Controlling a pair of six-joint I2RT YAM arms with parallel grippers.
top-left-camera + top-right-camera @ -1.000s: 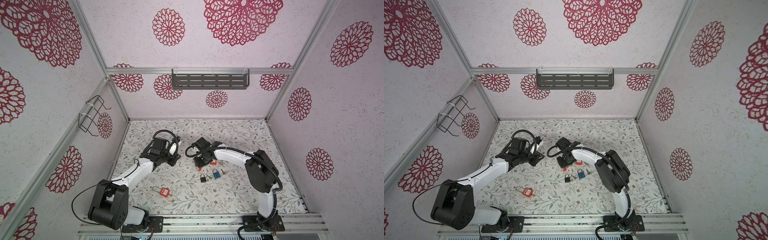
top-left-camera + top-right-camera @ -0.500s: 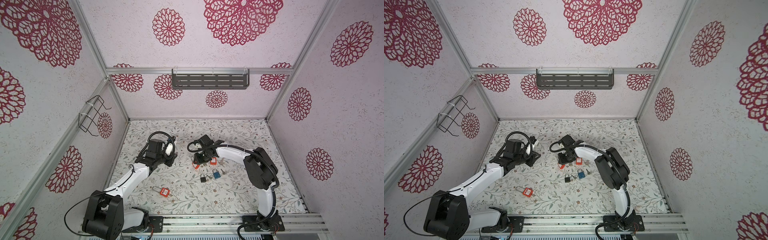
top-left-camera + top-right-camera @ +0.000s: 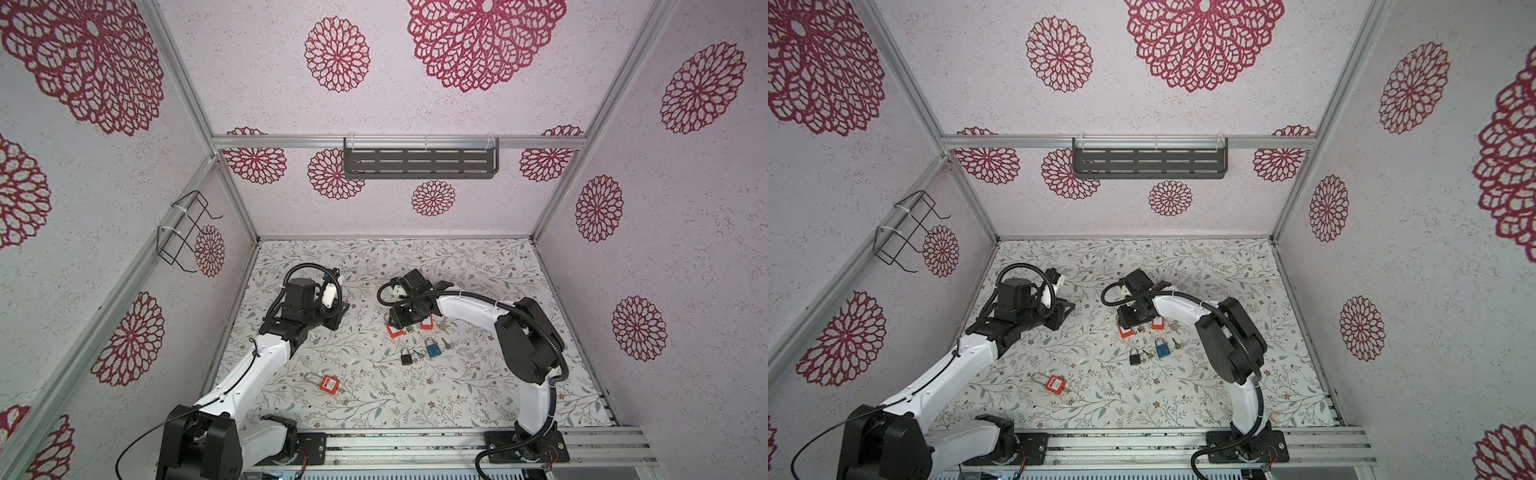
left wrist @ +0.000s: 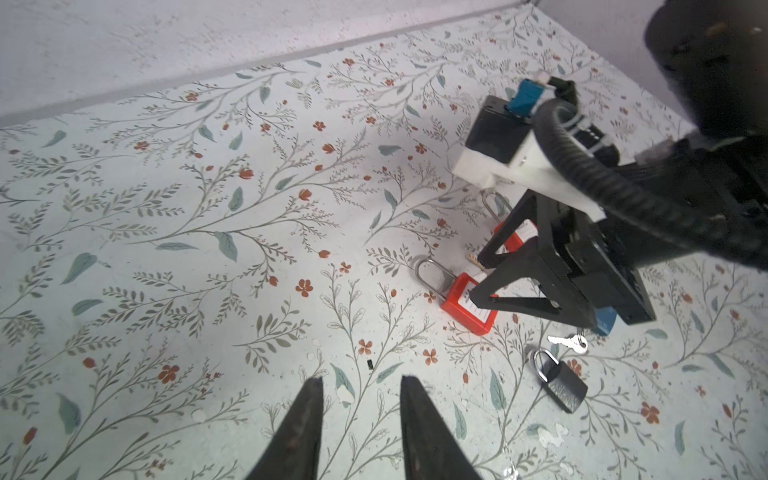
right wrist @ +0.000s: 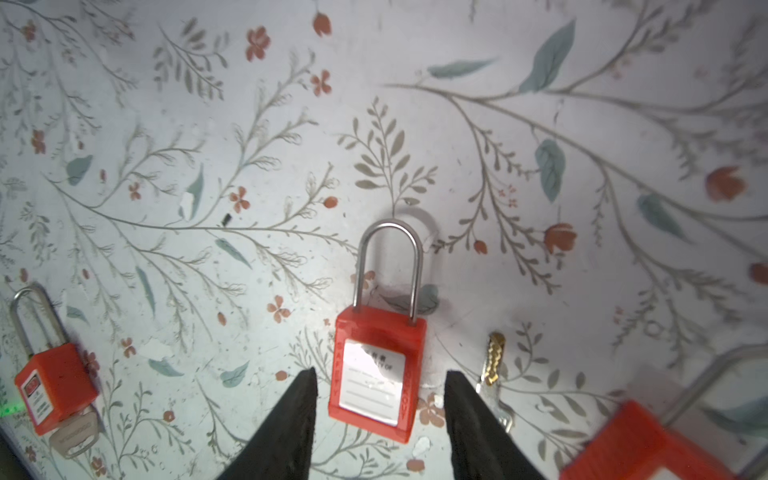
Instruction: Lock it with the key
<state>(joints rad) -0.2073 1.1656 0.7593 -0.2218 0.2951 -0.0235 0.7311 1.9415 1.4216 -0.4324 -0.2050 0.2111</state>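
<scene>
On the white label (image 5: 371, 388) of the red padlock (image 5: 380, 330) in the middle of the right wrist view, only "OF" can be read; "SAFETY" is embossed beside it. On the second red padlock (image 5: 54, 386), the label's print cannot be read.

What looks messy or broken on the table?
Nothing looks broken. One red padlock lies alone near the front, far from the other padlocks clustered by the right gripper. The floral table cover has small white scuffed patches.

Right pincer (image 5: 378, 376): is widening its jaws around the red padlock (image 5: 376, 345). Left pincer (image 4: 360, 380): is parting its jaws, retreating leftward.
</scene>
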